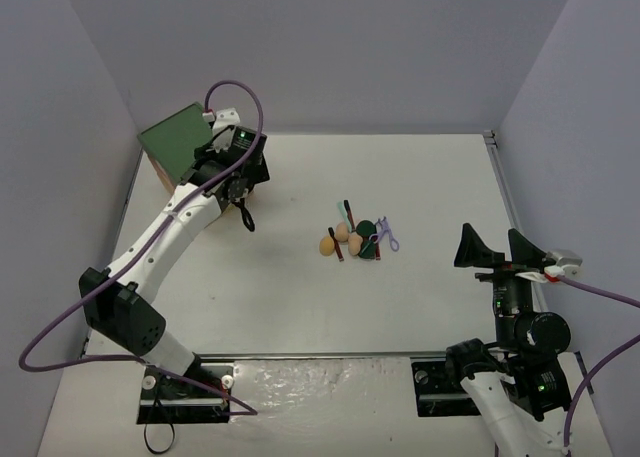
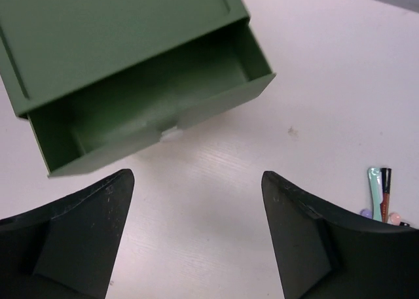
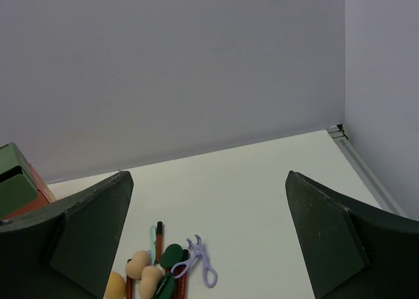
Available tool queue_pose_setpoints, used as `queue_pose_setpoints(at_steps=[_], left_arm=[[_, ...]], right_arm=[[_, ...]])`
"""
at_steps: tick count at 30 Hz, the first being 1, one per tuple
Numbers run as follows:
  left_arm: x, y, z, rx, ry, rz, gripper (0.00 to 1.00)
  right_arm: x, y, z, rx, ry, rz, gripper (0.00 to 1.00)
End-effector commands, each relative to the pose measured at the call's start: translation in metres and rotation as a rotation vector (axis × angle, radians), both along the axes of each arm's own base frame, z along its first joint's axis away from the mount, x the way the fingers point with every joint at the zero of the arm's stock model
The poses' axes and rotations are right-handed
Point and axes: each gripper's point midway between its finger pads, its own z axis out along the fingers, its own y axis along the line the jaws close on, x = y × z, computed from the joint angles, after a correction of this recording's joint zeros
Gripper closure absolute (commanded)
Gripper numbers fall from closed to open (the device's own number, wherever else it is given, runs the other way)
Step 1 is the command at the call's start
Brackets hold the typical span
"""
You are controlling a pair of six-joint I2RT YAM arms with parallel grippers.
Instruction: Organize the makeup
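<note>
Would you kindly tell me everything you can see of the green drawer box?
The box is a matte green cabinet, plastic or painted wood by its look, with a flat recessed top and reddish-brown sides in the other views. It stands upright at the table's far left corner. Its top drawer is pulled out, looks empty, and has a small notch in its front wall. Only the table touches it; the open left gripper hovers in front, apart from it.

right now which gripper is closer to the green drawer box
Left. The left gripper hangs just in front of the green drawer box, facing its open drawer; the right gripper is far off, on the other side of the makeup pile.
</note>
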Motion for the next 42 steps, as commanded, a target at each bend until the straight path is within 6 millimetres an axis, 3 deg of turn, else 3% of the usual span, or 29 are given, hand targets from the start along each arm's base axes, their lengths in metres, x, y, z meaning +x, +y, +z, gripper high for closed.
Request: queue_pose_setpoints(at_steps=[1, 5, 7, 11, 26, 42], left_arm=[[0.021, 0.010, 0.056, 0.075, -0.085, -0.237, 0.23], [0.039, 0.012, 0.053, 0.066, -0.060, -0.385, 0.23], [0.047, 0.014, 0.043, 0.095, -0.019, -0.432, 0.23], [0.056, 0.001, 0.038, 0.101, 0.019, -0.549, 0.23], [0.049, -0.025, -0.002, 0.036, 0.178, -0.730, 0.23], [0.026, -0.053, 0.028, -0.104, 0.142, -0.855, 0.23]], right_arm=[[-0.005, 0.005, 0.025, 0.023, -0.100, 0.032, 0.00], [-0.003, 0.007, 0.024, 0.015, -0.093, 0.040, 0.00], [-0.002, 0.008, 0.023, 0.011, -0.090, 0.047, 0.00], [-0.001, 0.010, 0.022, 0.007, -0.082, 0.053, 0.00], [0.002, 0.012, 0.020, -0.003, -0.074, 0.058, 0.00], [0.001, 0.012, 0.021, -0.003, -0.078, 0.057, 0.00]])
